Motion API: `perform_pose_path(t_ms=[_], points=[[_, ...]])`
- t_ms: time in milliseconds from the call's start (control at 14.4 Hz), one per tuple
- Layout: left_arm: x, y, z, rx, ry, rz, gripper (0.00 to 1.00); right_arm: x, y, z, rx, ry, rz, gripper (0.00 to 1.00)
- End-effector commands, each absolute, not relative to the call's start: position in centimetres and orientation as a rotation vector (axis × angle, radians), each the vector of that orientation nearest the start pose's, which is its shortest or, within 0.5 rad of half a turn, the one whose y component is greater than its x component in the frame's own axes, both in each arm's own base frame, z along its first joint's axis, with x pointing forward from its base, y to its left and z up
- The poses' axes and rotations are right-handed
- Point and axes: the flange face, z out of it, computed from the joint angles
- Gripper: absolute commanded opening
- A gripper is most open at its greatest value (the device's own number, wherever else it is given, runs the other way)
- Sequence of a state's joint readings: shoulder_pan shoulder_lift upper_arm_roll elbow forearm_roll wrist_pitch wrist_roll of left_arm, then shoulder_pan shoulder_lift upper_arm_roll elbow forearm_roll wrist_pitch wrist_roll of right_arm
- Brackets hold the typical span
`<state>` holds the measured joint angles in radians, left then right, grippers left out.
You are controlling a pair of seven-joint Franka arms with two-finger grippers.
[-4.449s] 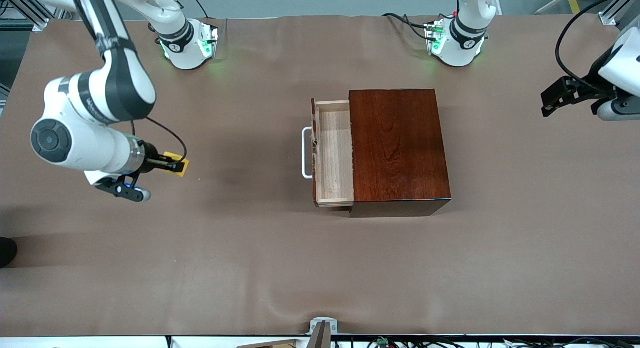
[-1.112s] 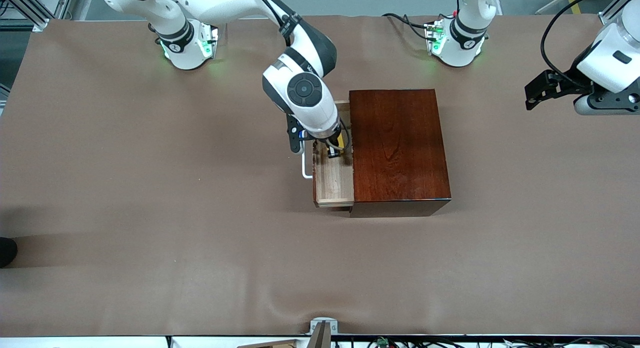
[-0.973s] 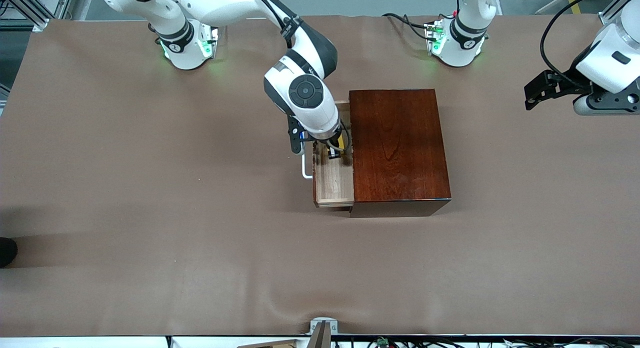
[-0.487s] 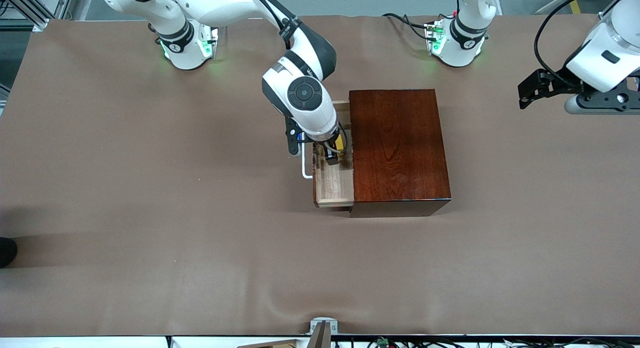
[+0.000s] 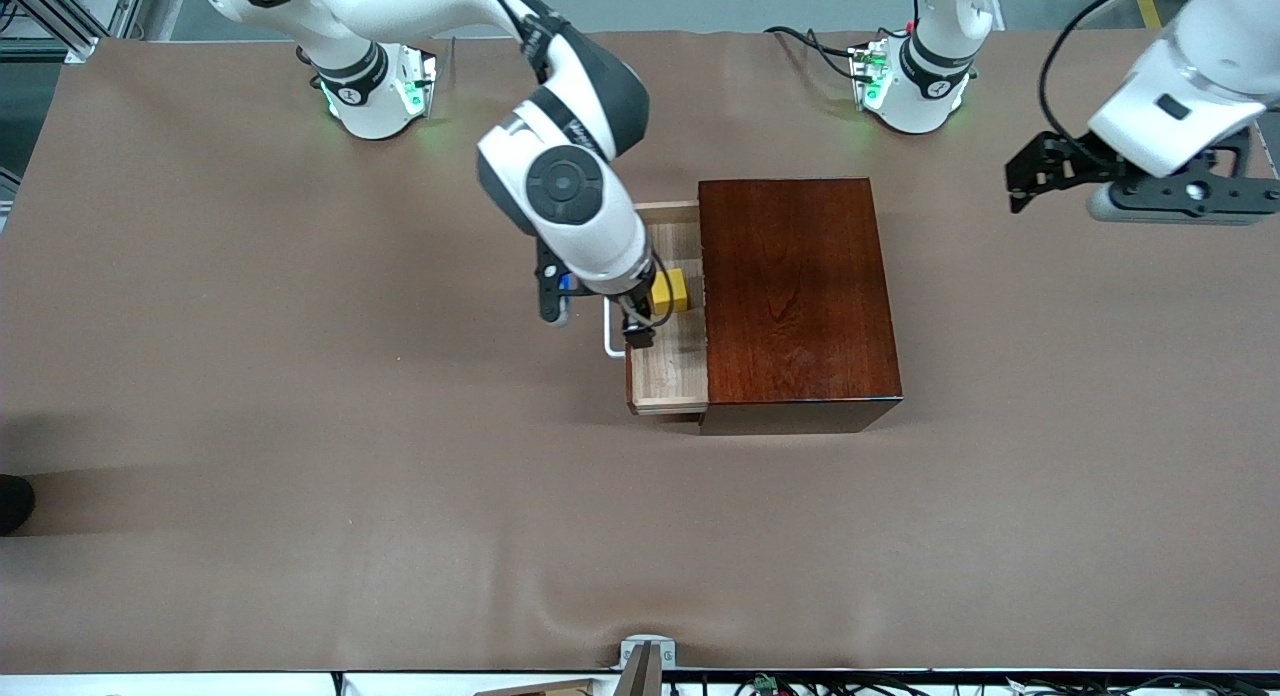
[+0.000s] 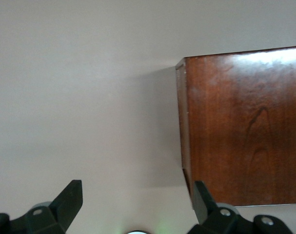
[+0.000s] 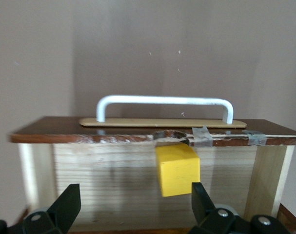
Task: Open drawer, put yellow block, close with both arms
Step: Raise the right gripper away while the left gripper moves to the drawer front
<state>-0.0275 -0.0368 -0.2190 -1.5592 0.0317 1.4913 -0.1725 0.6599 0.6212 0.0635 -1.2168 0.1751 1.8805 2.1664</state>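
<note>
The drawer (image 5: 668,361) of the reddish-brown box (image 5: 795,296) is pulled out, its white handle (image 5: 608,344) facing the right arm's end of the table. The yellow block (image 5: 669,291) lies free in the drawer. My right gripper (image 5: 640,324) hangs open and empty over the drawer's front edge, beside the block. In the right wrist view the block (image 7: 177,169) rests on the drawer floor (image 7: 104,185) under the handle (image 7: 165,101), close to one finger (image 7: 202,199). My left gripper (image 5: 1022,184) is open and empty over the table at the left arm's end.
The brown cloth-covered table (image 5: 300,426) lies all round the box. The left wrist view shows the box top (image 6: 243,126) and the bare table (image 6: 89,97) beside it. A small metal bracket (image 5: 645,656) sits at the table edge nearest the front camera.
My right gripper carried the block from the right arm's end to the drawer, opened, let it go and lifted away toward the handle. My left gripper has drifted toward the box.
</note>
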Motion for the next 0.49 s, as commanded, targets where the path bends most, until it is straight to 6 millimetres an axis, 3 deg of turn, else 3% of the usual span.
perform_pose_path(t_ms=[0,417], points=[[51.6,-17.0,64.1,-3.114,0.013,0.047,1.0,56.7,45.9,46.4,-2.247,2.045,0.269,1.0],[51.7,-28.2,59.7,-3.116,-0.286,0.128,1.0,59.7,37.1,51.9,-2.443,1.839,0.273,1.0]])
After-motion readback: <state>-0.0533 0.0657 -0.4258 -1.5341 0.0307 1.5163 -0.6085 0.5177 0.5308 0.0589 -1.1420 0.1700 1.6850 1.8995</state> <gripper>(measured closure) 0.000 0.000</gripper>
